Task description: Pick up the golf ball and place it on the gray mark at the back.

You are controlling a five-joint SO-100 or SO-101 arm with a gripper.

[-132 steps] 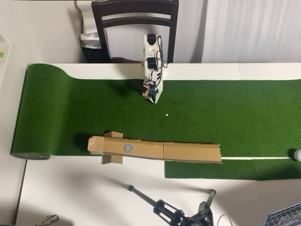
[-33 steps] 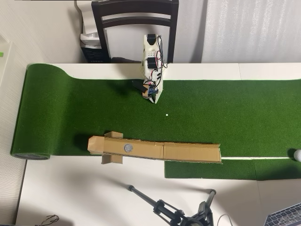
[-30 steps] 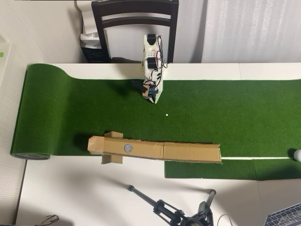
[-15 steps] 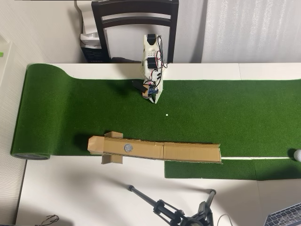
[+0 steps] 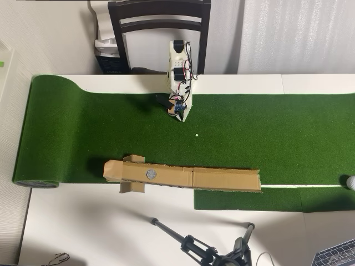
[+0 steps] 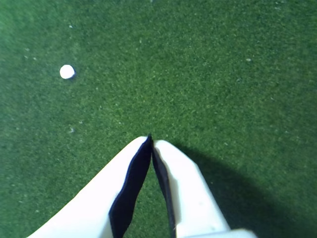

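The golf ball lies at the far right edge of the overhead view, partly cut off, on the green turf. The gray mark is a small round disc on top of the cardboard ramp. My gripper hangs folded near the arm's base at the top middle, far from both. In the wrist view the gripper is shut, its white fingers meeting at the tips just over bare turf, with nothing between them. The ball and the mark are out of the wrist view.
A tiny white dot sits on the turf below the gripper, also seen as a dot in the wrist view. A dark chair stands behind the arm. A tripod lies on the white table in front.
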